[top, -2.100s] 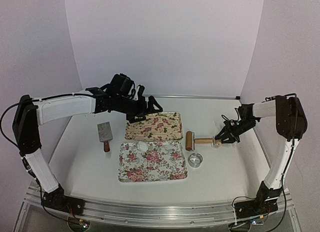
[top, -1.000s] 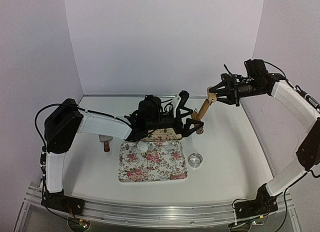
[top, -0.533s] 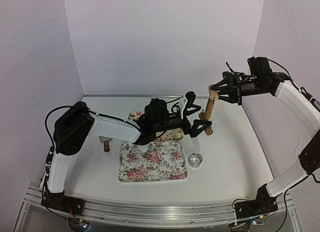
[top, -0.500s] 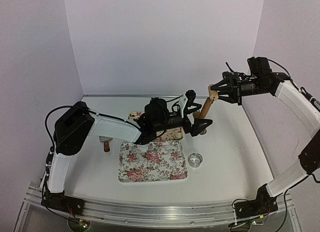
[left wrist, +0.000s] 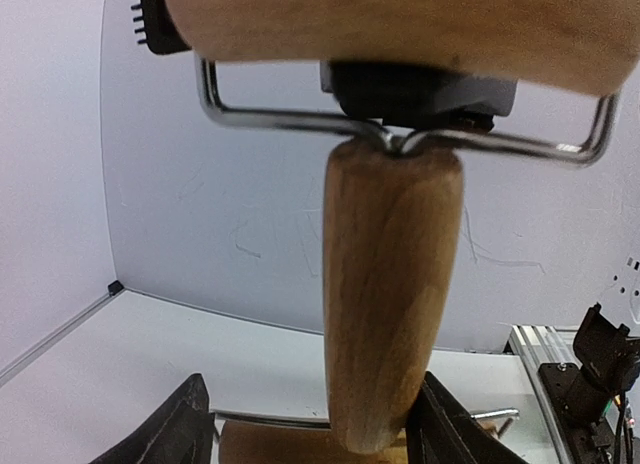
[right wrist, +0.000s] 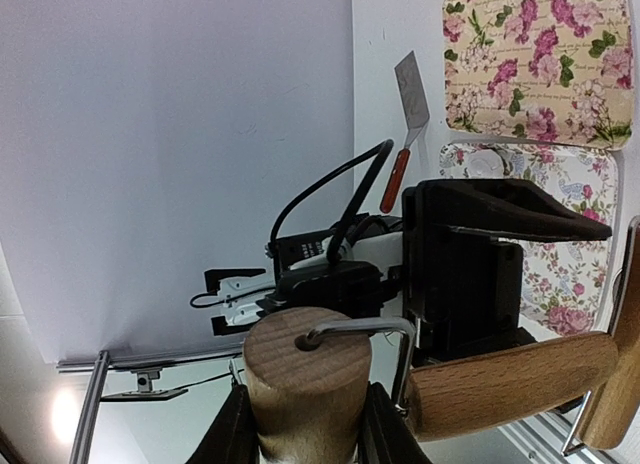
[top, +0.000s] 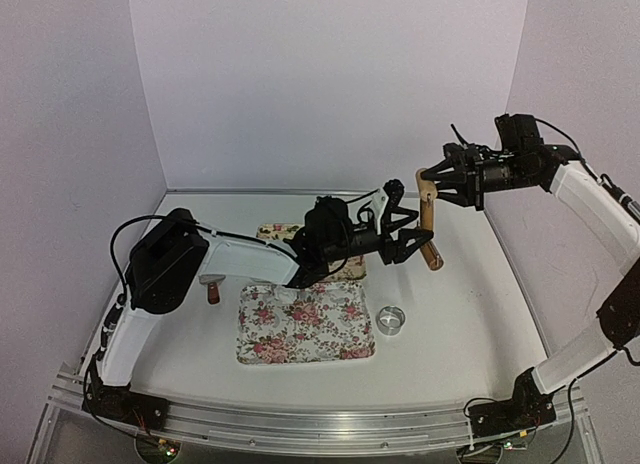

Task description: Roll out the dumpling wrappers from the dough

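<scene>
A wooden rolling pin point(top: 428, 224) hangs in the air above the table's back right. My right gripper point(top: 440, 182) point(right wrist: 305, 429) is shut on its drum point(right wrist: 305, 369). The handle point(left wrist: 390, 294) points down between the fingers of my left gripper point(top: 418, 239) point(left wrist: 310, 429), which is open. The right finger point(left wrist: 440, 424) touches the handle; the left finger point(left wrist: 185, 424) stands apart. A small white dough piece point(right wrist: 487, 162) point(top: 285, 295) lies on the near flowered tray point(top: 305, 334). No dumpling wrappers are in view.
A yellowish flowered tray point(right wrist: 540, 64) point(top: 272, 230) lies behind the near one, partly under my left arm. A metal ring point(top: 391, 320) stands right of the near tray. A red-handled scraper point(right wrist: 410, 94) lies at the left.
My left gripper has reached right to the rolling pin's handle and its jaws have narrowed around it. The pin has swung to hang nearly upright. My right gripper has stayed in place.
</scene>
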Robot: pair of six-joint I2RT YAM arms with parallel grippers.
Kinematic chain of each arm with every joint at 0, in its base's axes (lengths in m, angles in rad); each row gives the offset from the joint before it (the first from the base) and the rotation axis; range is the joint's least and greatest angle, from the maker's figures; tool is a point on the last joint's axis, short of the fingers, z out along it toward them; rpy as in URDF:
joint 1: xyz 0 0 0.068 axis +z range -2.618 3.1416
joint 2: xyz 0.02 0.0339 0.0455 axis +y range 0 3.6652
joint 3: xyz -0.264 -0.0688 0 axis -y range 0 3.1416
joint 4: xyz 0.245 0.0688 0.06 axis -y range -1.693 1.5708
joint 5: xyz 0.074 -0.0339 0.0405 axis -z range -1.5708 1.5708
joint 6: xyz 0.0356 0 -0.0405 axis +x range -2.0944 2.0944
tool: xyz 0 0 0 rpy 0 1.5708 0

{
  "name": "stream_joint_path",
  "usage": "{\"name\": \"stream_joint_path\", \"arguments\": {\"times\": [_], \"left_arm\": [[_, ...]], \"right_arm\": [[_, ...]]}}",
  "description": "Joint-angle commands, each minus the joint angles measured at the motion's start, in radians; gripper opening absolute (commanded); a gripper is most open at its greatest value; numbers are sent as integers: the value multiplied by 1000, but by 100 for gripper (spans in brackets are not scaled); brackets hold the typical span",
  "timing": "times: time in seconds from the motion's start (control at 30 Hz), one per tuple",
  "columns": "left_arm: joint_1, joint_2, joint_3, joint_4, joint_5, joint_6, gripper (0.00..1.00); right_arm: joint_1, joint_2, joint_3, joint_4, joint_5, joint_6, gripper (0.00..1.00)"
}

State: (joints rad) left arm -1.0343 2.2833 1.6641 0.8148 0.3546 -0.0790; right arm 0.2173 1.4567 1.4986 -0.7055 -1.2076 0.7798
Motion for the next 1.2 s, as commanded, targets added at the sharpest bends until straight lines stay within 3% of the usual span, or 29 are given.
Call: {"name": "stream_joint_path", "arguments": {"times": [0.0, 0.1, 0.2, 0.43, 0.53, 0.7, 0.9, 1.07, 1.17], "left_arm": [[-8, 25, 76, 16, -7, -4, 66], [-10, 33, 86, 15, -2, 1, 66], [-12, 35, 83, 11, -4, 3, 57], [-13, 9, 53, -17, -30, 39, 13], [-13, -38, -3, -39, -58, 83, 1], [-13, -161, -160, -130, -101, 174, 0], [-13, -287, -286, -307, -150, 230, 0], [-14, -334, -286, -455, -140, 260, 0], [-16, -341, -255, -538, -140, 279, 0]], "right_arm": [[7, -8, 45, 25, -58, 5, 0], [8, -9, 44, 26, -56, 7, 0], [8, -10, 43, 25, -51, 9, 0], [7, -17, 17, 21, -24, -2, 0], [5, -24, -16, 14, -7, -20, 0], [-17, -31, -85, -30, 31, -98, 0], [-25, 5, -72, -331, 246, -347, 5], [-12, 41, -103, -364, 303, -403, 8], [24, 78, -106, -364, 339, -397, 15]]}}
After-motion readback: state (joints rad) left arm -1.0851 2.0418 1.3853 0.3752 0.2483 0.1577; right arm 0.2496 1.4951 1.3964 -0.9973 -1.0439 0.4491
